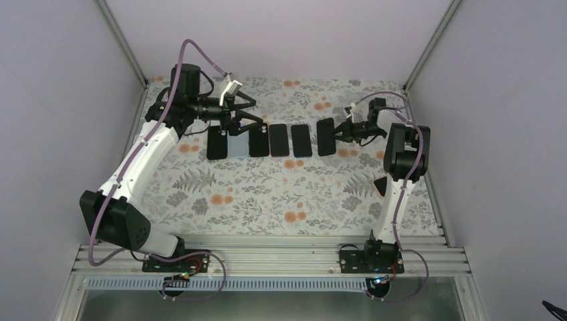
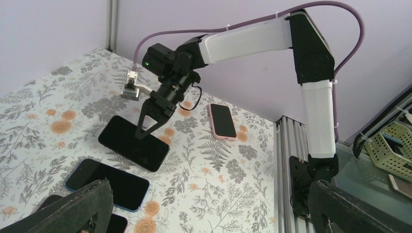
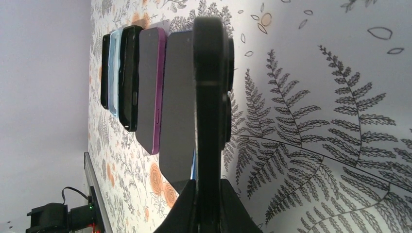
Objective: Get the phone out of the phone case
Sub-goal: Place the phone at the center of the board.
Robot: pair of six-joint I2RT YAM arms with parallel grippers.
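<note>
A black phone (image 1: 326,137) is at the right end of a row of phones, and my right gripper (image 1: 338,132) is shut on its right edge. In the left wrist view this phone (image 2: 127,143) is tilted, its far edge raised off the table by the right gripper (image 2: 144,130). The right wrist view shows it edge-on (image 3: 210,87) between the closed fingers (image 3: 194,204). I cannot tell case from phone. My left gripper (image 1: 252,112) hangs open above the row's left part, nothing between its fingers (image 2: 80,208).
Other phones lie side by side on the floral table (image 1: 267,194): a black one (image 1: 216,142), a light blue one (image 1: 235,144), more dark ones (image 1: 279,140) and a blue-edged one (image 1: 301,140). A pink-cased phone (image 2: 222,121) lies beyond the right gripper. Walls enclose three sides.
</note>
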